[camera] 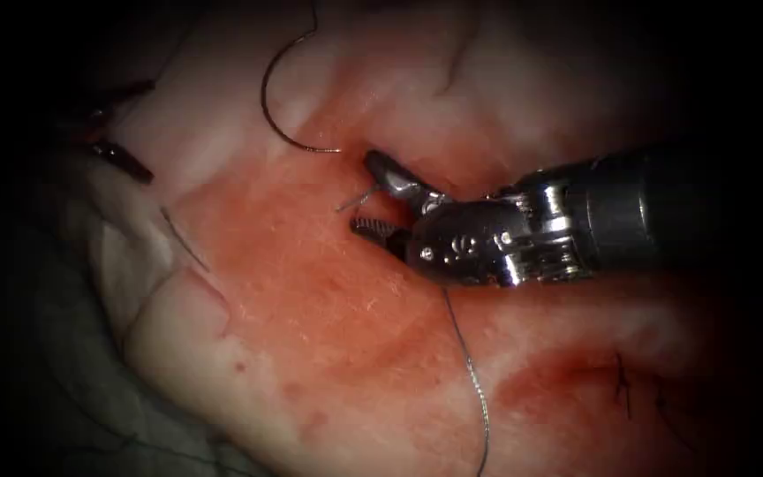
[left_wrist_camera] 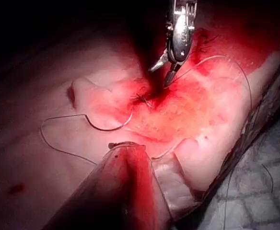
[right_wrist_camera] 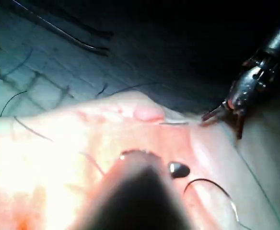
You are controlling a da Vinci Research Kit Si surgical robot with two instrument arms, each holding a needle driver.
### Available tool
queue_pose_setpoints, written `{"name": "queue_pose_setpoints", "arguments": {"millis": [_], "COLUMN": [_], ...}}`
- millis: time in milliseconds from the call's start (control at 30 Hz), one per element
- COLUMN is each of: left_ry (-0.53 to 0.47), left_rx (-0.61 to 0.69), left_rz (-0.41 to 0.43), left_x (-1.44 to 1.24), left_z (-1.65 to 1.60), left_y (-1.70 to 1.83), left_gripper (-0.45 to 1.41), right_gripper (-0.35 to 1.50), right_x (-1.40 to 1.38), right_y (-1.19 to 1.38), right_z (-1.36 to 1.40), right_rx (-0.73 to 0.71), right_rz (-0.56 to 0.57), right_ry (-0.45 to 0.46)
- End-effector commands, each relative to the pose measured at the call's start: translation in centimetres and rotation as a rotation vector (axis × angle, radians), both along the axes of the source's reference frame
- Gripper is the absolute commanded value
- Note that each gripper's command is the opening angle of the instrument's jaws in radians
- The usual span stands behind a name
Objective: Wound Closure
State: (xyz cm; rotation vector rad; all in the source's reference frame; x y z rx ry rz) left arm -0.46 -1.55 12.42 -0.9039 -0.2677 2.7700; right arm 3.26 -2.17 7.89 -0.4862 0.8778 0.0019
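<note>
Needle (camera: 263, 97) is lying loose on the tissue (camera: 328, 353), to the far left of the right arm's tool (camera: 362, 192), as a thin, dark, smoothly curved arc. Neither tool is gripping it. One end is reaching toward the cut (camera: 465, 181), and I cannot tell whether that end is sitting in the tissue. In the left wrist view the same arc (left_wrist_camera: 106, 128) is resting flat, with fine thread trailing away from it in a loose loop.

The right arm's tool is hovering just right of the needle with its ribbed metal jaws spread apart and clamping nothing. A short pale strand (camera: 355, 200) is lying between them, untouched. Seen from the left wrist, that tool (left_wrist_camera: 160, 76) is hanging just above a dark, frayed knot (left_wrist_camera: 142, 99). More thread (camera: 474, 380) is running from under its wrist toward the near edge.

The left arm's tool (right_wrist_camera: 221, 125) is waiting at the tissue's left edge, jaws splayed and gripping nothing.

Dark stitches (camera: 622, 384) are already sitting at the near right, so part of the closure looks done. With the needle free, more seems to remain. Red fluid (camera: 311, 256) is coating the soft, glistening, finely fibrous tissue.
</note>
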Motion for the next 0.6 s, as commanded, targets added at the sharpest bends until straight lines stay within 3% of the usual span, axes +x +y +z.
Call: {"name": "queue_pose_setpoints", "arguments": {"millis": [33, 100, 167, 300, 433, 600], "left_ry": [0.000, -0.076, -0.086, -0.099, -0.047, -0.024], "left_rx": [0.003, 0.052, 0.056, 0.061, 0.050, 0.046], "left_rz": [0.001, 0.012, 0.014, 0.009, -0.008, -0.016], "left_x": [-0.06, -0.48, -0.63, -0.82, -0.92, -0.99], "left_z": [0.06, 0.04, 0.05, 0.09, 0.15, 0.24], "left_y": [-0.04, -0.11, -0.09, -0.03, 0.09, 0.12], "left_gripper": [0.77, 0.76, 0.76, 0.74, 0.74, 0.74], "right_gripper": [1.46, 1.46, 1.46, 1.46, 1.43, 1.40], "right_x": [0.03, -0.16, -0.25, -0.38, -0.45, -0.51], "right_y": [-0.01, 0.18, 0.27, 0.35, 0.29, 0.14], "right_z": [0.02, -0.14, -0.22, -0.34, -0.41, -0.35], "right_rx": [0.003, 0.032, 0.067, 0.133, 0.234, 0.334], "right_rz": [0.000, 0.005, 0.006, -0.014, -0.092, -0.134], "right_ry": [0.002, -0.010, -0.027, -0.053, -0.113, -0.093]}}
